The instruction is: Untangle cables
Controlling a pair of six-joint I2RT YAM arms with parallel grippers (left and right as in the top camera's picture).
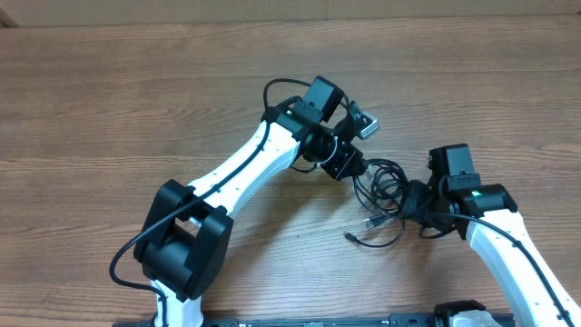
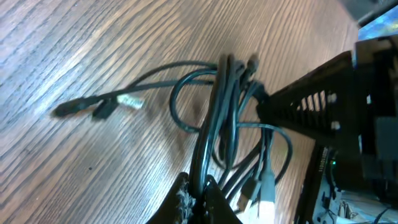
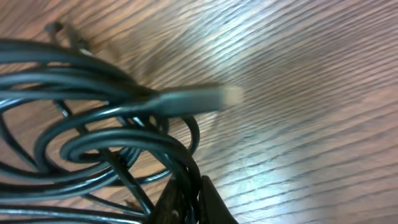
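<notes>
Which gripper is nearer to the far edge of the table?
The left. The left gripper grips the cables on their far side, closer to the table's far edge. The right gripper grips them on the near side, farther from that edge.

Robotics lab bench by the look of it, plain wood-grain tabletop (image 1: 109,109), white-and-black left arm (image 1: 250,163) and right arm (image 1: 508,250) mounted at its near edge, bulky black joint housing (image 1: 186,245), green indicator light (image 1: 476,193) on the right one.

Glossy black rubbery cables (image 3: 93,149) are held above matt wood-grain table (image 1: 109,91).
</notes>
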